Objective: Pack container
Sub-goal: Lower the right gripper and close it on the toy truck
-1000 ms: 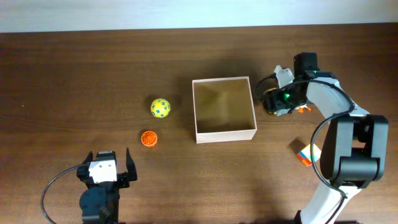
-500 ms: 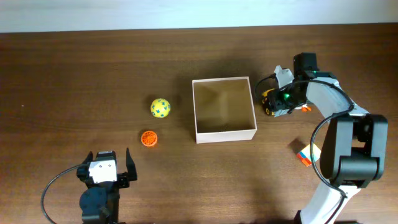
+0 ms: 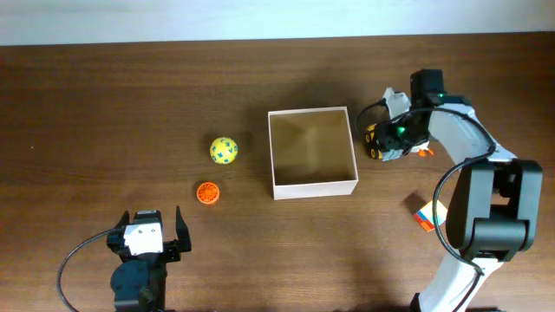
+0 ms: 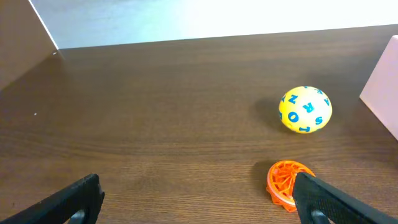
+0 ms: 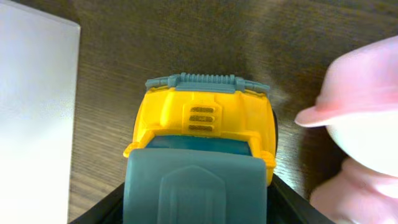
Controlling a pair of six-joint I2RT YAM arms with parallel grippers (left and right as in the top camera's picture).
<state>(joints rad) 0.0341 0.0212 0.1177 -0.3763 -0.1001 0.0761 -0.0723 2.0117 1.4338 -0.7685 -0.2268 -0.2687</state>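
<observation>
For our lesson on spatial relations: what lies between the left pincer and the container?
The orange lattice ball, roughly on that line; the overhead view shows it. The left wrist view puts it just ahead of the open left pincer.

- Overhead: high above, facing straight down; most of the table (image 3: 104,104) shows, far edge at top.
- Left wrist: low by the near-left corner, facing the far edge; shares the yellow ball (image 4: 305,109) and orange toy (image 4: 286,183) with overhead.
- Right wrist: very close, pointing down near the right edge; shares the yellow truck (image 5: 202,134) and, probably, the container (image 5: 34,112) wall with overhead.
</observation>
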